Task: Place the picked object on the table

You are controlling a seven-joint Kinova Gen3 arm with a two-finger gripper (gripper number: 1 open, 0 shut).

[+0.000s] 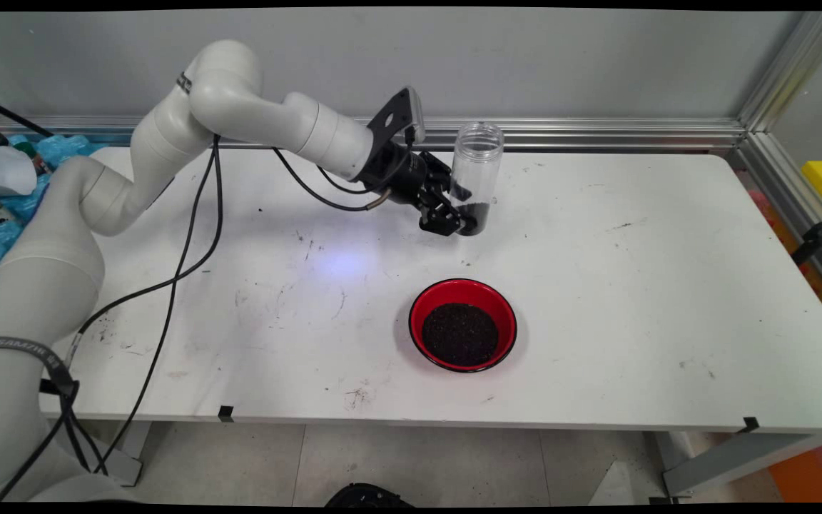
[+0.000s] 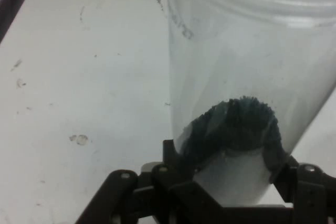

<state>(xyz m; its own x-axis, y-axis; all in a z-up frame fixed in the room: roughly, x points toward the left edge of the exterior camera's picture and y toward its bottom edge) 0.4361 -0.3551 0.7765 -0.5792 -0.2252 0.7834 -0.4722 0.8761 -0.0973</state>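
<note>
Two containers on the table, one in the claw

One white arm reaches in from the left of the main view, black cables (image 1: 190, 250) drooping from it to the white table (image 1: 632, 285). At its end the black gripper (image 1: 457, 214) is clenched on the lower part of a clear plastic jar (image 1: 477, 160), one finger on each side of it. The jar stands upright, or nearly so, its open threaded mouth at the top, near the table's far edge and the metal rail (image 1: 596, 132) along the wall. Whether its base touches the table or hangs just above it cannot be told. A small heap of dark granules (image 1: 474, 213) lies in the bottom of the jar.

From the hand view the jar (image 2: 247, 66) fills the upper right, the dark granules (image 2: 236, 127) banked against its wall between the fingers (image 2: 170, 153) that press on it.

Nearer the camera, well apart from the jar, sits a red bowl (image 1: 425, 303) with a black rim, holding a layer of the same dark grains. Scuffs and specks mark the tabletop round it
</note>
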